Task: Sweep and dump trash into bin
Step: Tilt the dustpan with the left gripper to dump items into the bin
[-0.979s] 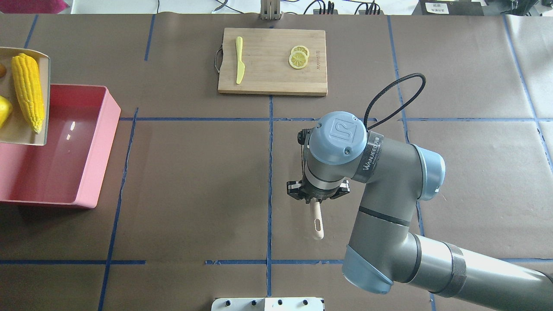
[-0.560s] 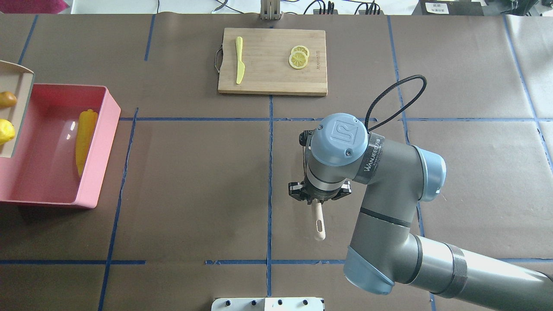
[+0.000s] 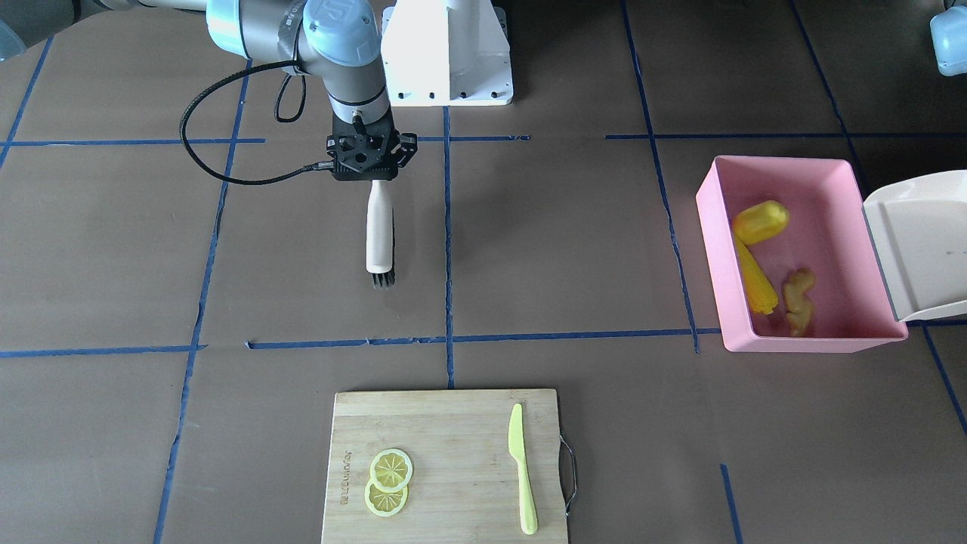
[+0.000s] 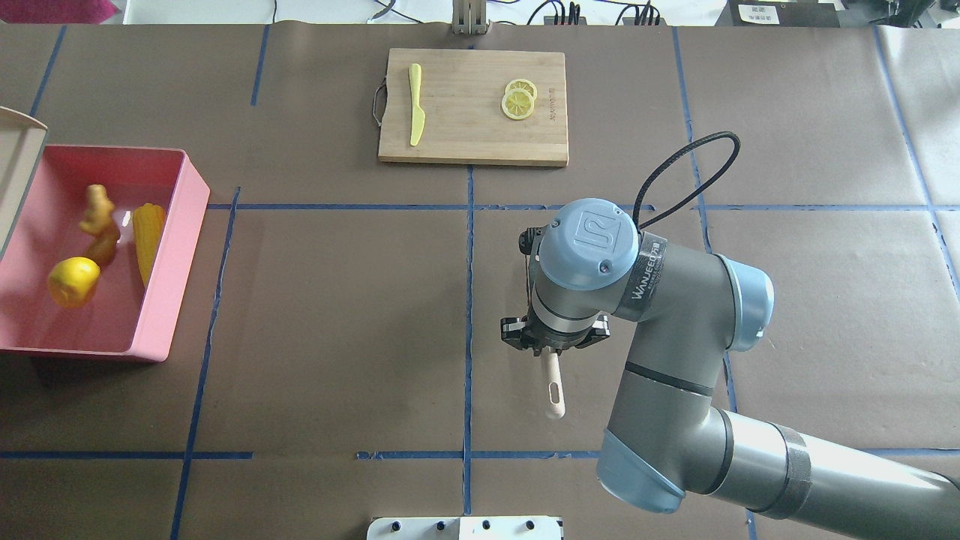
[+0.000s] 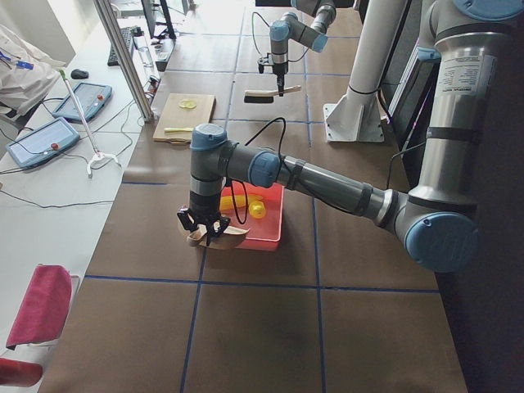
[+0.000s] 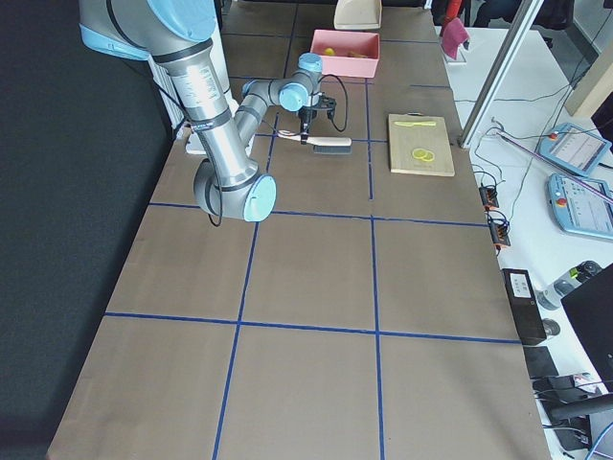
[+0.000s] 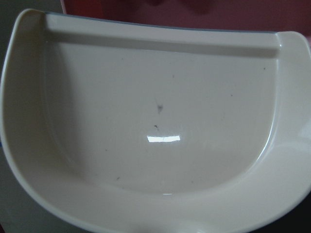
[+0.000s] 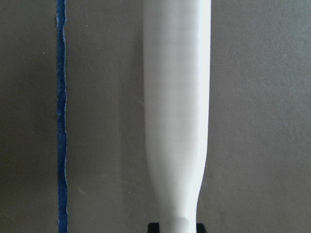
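The pink bin (image 4: 182, 255) stands at the table's left end and also shows in the front-facing view (image 3: 801, 346). In it lie the corn cob (image 4: 148, 232), the rounded yellow lump (image 4: 73, 281) and the ginger root (image 4: 97, 221). The beige dustpan (image 3: 918, 249) is tilted steeply over the bin's outer wall and is empty in the left wrist view (image 7: 155, 121). The left gripper (image 5: 205, 229) is shut on the dustpan's handle. My right gripper (image 4: 553, 349) is shut on the handle of a white brush (image 3: 380, 234) near the table's middle.
A wooden cutting board (image 4: 472, 142) at the far middle carries a light-green knife (image 4: 415, 105) and two lemon slices (image 4: 518, 100). The robot's white base (image 3: 447, 49) stands at the near edge. Blue tape lines cross the brown table cover.
The dustpan has tipped up further and drawn off to the left. The corn cob, then the yellow lump and the ginger root, have slid from it into the bin. The right arm has barely moved.
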Motion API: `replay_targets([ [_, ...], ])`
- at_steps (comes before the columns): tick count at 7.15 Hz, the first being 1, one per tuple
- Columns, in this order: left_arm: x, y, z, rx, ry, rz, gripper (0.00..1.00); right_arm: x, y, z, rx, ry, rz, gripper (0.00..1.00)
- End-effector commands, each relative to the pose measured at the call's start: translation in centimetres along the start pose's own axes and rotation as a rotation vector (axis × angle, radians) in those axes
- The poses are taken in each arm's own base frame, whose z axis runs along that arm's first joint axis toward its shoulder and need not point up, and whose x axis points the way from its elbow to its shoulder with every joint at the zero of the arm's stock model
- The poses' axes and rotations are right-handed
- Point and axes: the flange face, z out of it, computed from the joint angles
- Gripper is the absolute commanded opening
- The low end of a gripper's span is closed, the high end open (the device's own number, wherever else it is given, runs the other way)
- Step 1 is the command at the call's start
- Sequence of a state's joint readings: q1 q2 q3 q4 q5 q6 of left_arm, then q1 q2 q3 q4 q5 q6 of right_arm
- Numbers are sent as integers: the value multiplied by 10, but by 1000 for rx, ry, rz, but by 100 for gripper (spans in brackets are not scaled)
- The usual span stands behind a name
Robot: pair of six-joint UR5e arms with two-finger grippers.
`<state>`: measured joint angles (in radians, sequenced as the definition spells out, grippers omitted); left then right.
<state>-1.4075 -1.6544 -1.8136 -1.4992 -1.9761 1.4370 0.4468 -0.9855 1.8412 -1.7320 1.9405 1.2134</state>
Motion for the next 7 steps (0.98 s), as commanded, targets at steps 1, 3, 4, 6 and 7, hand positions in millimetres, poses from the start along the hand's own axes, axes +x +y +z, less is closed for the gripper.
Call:
replay_targets([
  [1,-12,-4,-10,4,6,9,0,0,1,-3,3,-5,-3,0],
  [3,-13,-20,-11,162,54,-82,0,-1,2,-3,4,-6,-3,0],
  [4,-12,-34,-18,295,77,-175,0,-2,2,-3,5,-7,-3,0],
  [6,-24,-64,-51,375,35,-237,0,-1,2,-3,6,-7,-3,0],
  [7,-30,-103,-55,413,43,-271,0,-2,2,-5,8,-11,-5,0],
])
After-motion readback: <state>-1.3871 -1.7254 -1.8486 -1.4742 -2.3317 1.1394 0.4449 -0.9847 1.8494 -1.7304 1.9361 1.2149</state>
